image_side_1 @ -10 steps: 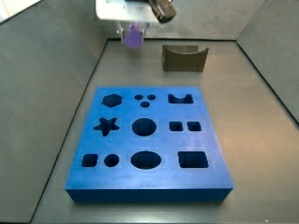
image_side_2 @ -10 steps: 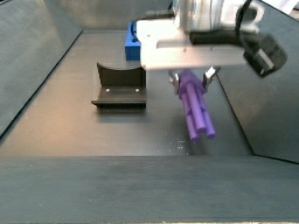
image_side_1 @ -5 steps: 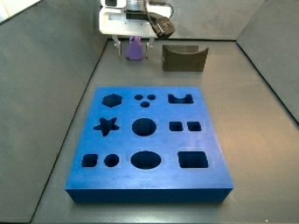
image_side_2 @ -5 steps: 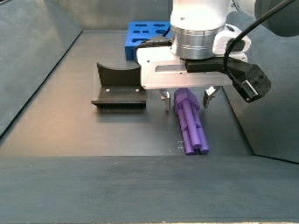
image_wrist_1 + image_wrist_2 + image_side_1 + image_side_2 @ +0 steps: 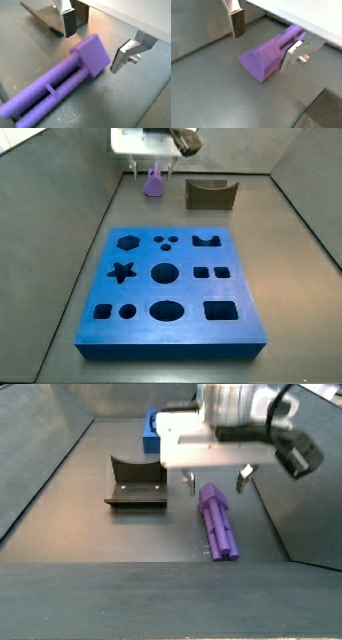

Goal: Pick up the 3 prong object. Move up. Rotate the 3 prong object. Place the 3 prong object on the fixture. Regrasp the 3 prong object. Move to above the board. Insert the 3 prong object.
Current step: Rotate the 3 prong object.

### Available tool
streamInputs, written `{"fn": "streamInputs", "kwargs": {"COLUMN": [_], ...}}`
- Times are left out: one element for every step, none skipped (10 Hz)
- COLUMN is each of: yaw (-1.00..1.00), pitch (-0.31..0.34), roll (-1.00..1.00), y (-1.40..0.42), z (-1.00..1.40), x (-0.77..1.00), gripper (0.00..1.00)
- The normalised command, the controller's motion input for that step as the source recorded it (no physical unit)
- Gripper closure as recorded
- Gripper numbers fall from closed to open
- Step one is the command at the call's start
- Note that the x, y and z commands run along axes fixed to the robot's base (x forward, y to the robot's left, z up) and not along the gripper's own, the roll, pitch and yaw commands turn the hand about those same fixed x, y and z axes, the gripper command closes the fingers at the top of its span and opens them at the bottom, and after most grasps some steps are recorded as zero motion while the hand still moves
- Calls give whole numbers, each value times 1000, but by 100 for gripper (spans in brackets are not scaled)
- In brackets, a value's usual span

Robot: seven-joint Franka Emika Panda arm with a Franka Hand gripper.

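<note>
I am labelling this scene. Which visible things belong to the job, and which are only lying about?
Job:
- 3 prong object, lying on the floor
- fixture
- board
- gripper, open, above the object's block end

Lying about:
- nothing visible

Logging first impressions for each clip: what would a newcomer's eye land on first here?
The purple 3 prong object lies flat on the dark floor, with the gripper hanging right above its block end, jaws open and not touching it. The big blue board with its shaped holes fills the middle in a side view. The small dark fixture stands beside the piece, nothing on it.
</note>
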Motion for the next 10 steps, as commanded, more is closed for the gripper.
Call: {"fn": "streamInputs", "kwargs": {"yaw": [3,3,4,4,4,1000,1000,1000,1000,1000], "pitch": [47,43,41,40,43,0,0,-1,-1,-1], "roll": [-23,-24,-28,-31,-36,0,0,1,1,2], "y": [-8,-8,-10,-10,-10,0,2,8,9,6], "z": [1000,1000,865,688,463,0,-220,-229,-119,-71], "x": [-18,-20,-23,-22,-16,0,8,39,37,28], "gripper": [0,0,0,0,0,0,0,0,0,0]}}
